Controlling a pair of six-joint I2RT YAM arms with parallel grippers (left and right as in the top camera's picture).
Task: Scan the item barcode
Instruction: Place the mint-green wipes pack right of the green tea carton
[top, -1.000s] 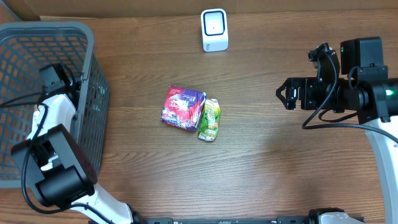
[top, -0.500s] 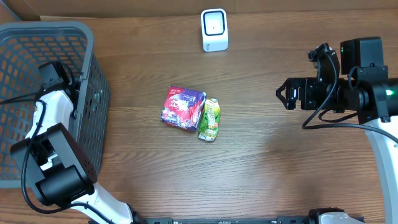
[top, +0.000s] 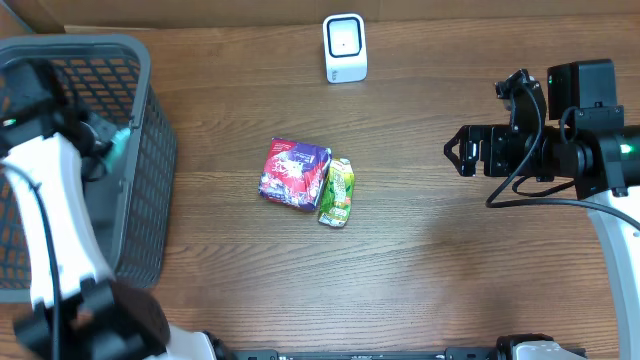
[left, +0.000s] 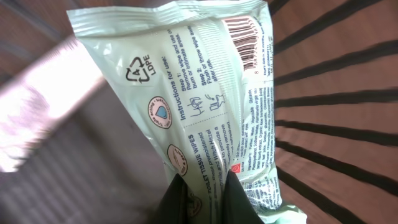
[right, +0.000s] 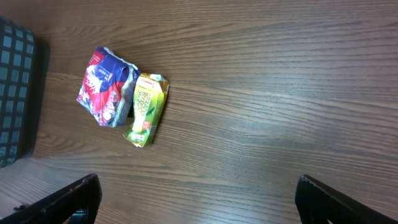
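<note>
Left gripper (left: 200, 186) clamped the wipes (left: 186, 93) at the basket (top: 158, 180); the barcode (left: 245, 34) needed to squarely face the scanner (top: 345, 47) at 12 o'clock. Right gripper (top: 462, 157) gaped empty.

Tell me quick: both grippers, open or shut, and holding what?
Left gripper: shut on the wipes pack.
Right gripper: open, holding nothing.

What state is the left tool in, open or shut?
Shut: the left tool pinches the wipes pack at its lower edge.
</note>
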